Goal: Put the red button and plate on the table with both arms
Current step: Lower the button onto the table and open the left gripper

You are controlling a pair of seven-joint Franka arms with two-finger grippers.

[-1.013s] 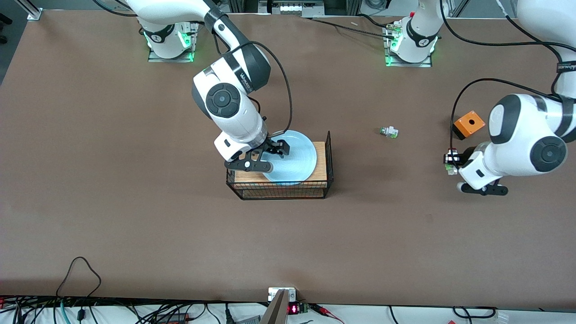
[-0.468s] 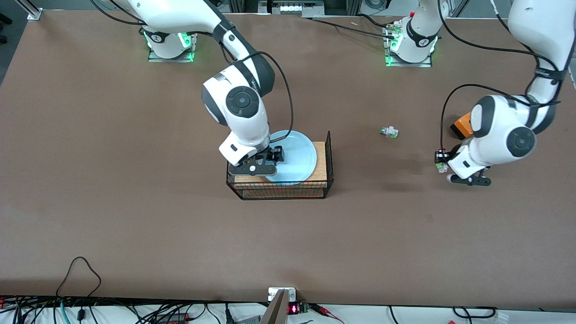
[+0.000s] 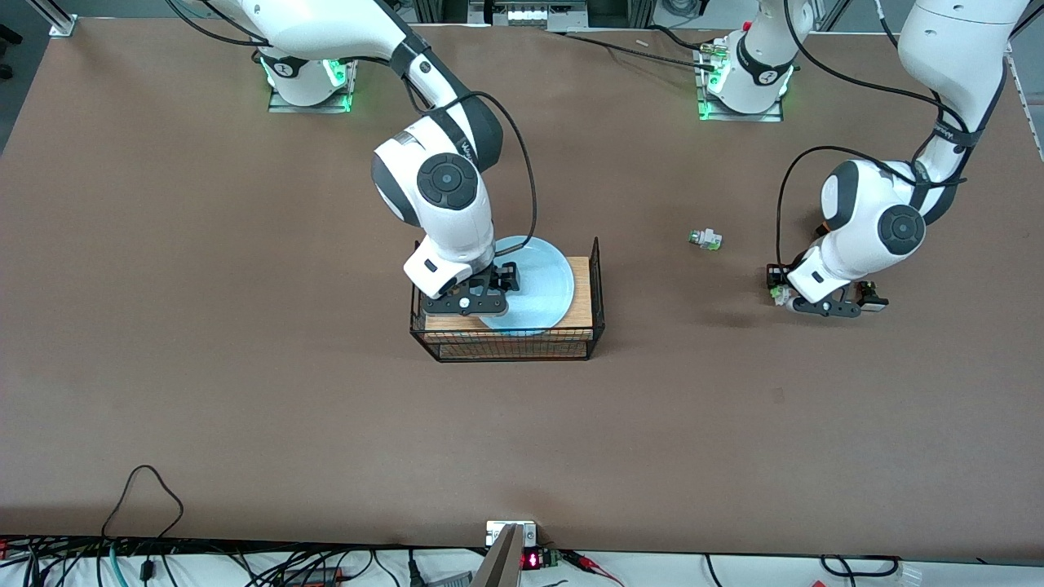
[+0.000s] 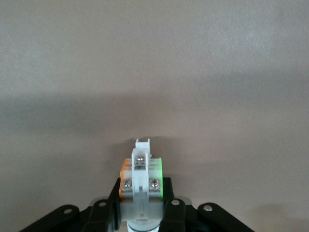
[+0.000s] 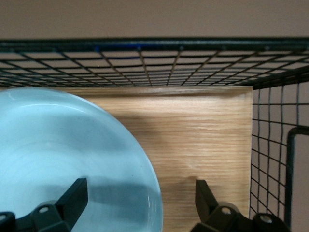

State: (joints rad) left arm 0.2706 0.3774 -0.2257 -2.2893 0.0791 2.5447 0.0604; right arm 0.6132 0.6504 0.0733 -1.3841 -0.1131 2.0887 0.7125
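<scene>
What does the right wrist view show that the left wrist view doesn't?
Only the right wrist view: the pale blue plate on a wooden board inside a wire basket, with the open right tool astride the plate's rim.

Only the left wrist view: the red button, seen from its white and green screw end, clamped in the shut left tool.

Both: the brown table.

Pale blue plate (image 3: 538, 281) on a light wood-grain board (image 5: 203, 135); black wire basket (image 3: 599, 285); matte brown table (image 3: 245, 367); white-and-green button (image 4: 141, 181).
</scene>
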